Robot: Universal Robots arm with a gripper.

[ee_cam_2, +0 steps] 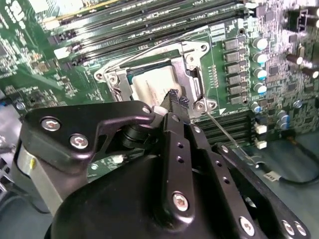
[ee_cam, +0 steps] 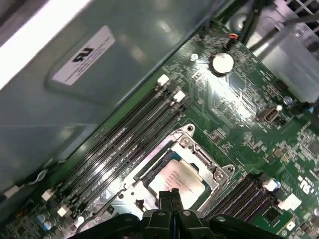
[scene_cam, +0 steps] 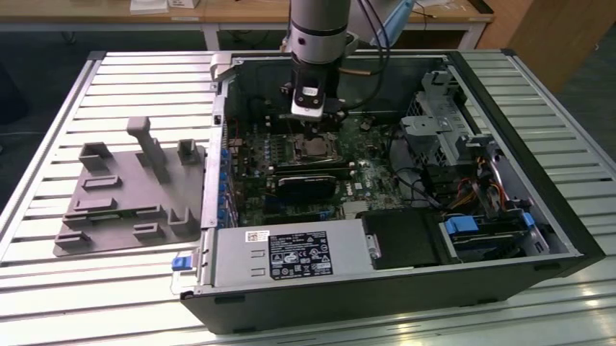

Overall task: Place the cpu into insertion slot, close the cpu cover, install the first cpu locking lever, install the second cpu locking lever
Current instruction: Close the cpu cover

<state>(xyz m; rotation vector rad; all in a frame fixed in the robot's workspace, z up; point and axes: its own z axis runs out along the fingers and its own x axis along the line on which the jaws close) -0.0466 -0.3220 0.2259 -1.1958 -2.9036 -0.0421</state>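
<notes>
The cpu (ee_cam_2: 152,84) (ee_cam: 182,181) lies flat in the insertion slot (ee_cam_2: 110,82) on the green motherboard, its dull silver top showing. The cpu cover (ee_cam_2: 193,74) (ee_cam: 202,162) lies down around it as a silvery frame. A thin wire locking lever (ee_cam_2: 229,137) slants up and away from one socket corner; a second wire (ee_cam_2: 149,50) runs along the opposite side. My gripper (ee_cam_2: 174,95) (ee_cam: 169,193) hangs just above the chip's edge, black fingertips pressed together with nothing between them. In the exterior view the gripper (scene_cam: 310,126) stands upright over the socket (scene_cam: 313,149) inside the open computer case.
Memory slots (ee_cam_2: 149,25) run beside the socket. A black card (scene_cam: 308,184) sits just in front of it, then the power supply (scene_cam: 288,256). The drive cage (scene_cam: 452,108) and cables (scene_cam: 472,187) fill the exterior view's right. A grey fixture tray (scene_cam: 130,191) lies outside the case.
</notes>
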